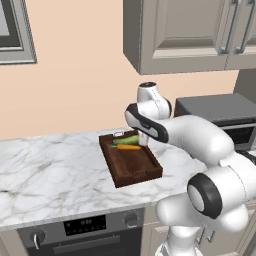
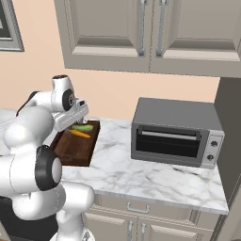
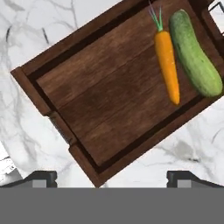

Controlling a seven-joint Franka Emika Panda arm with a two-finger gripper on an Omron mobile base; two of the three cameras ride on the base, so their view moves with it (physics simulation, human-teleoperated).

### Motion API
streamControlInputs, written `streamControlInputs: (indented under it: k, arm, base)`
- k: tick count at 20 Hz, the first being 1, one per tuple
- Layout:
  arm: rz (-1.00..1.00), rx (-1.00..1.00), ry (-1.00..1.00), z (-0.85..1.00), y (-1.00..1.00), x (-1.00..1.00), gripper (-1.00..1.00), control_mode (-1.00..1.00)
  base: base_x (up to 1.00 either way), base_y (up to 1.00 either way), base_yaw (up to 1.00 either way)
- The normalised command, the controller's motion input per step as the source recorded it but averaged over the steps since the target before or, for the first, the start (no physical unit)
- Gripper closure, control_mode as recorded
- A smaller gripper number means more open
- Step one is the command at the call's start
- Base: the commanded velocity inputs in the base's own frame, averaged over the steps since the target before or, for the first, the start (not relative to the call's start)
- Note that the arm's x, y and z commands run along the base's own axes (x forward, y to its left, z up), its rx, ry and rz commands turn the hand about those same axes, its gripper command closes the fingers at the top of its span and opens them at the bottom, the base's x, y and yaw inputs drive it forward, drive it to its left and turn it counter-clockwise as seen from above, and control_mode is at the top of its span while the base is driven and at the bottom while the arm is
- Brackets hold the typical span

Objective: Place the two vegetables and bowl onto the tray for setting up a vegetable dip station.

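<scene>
Spread wide and empty, the end effector (image 3: pixel 112 175) hangs over the tray (image 3: pixel 87 94), where carrot (image 3: pixel 168 64) and cucumber (image 3: pixel 195 53) lie side by side at one end. With the bowl likely next, it should rise straight and leave the bare boards free on the marble desk (image 1: pixel 45 165).

Orange carrot (image 3: pixel 168 65) (green tip), green cucumber (image 3: pixel 194 54), dark brown tray (image 3: pixel 105 87), white grey-veined marble counter (image 3: pixel 26 43).
</scene>
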Motion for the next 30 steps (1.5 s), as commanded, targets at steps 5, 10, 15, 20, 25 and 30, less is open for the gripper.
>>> streamControlInputs:
  k: [5,10,15,20,25,30]
  arm:
    - [-0.25,0.03,0.0,0.01,-0.21,-0.61,-1.0,-1.0]
    - [-0.26,0.03,0.0,0.06,-0.14,-0.48,-1.0,-1.0]
    - [-0.23,0.0,-0.06,0.19,-0.01,-0.25,-1.0,-1.0]
    - [-0.19,0.0,-0.07,0.28,0.0,-0.12,-1.0,-1.0]
    - [-0.19,0.06,-0.06,0.01,-0.13,-0.31,-1.0,-1.0]
    - [-0.23,0.06,-0.04,0.0,-0.04,-0.1,-1.0,-1.0]
  base:
    - [0.0,0.0,0.0]
    - [0.0,0.0,0.0]
    - [0.0,0.0,0.0]
    - [0.0,0.0,0.0]
    - [0.0,0.0,0.0]
    - [0.0,0.0,0.0]
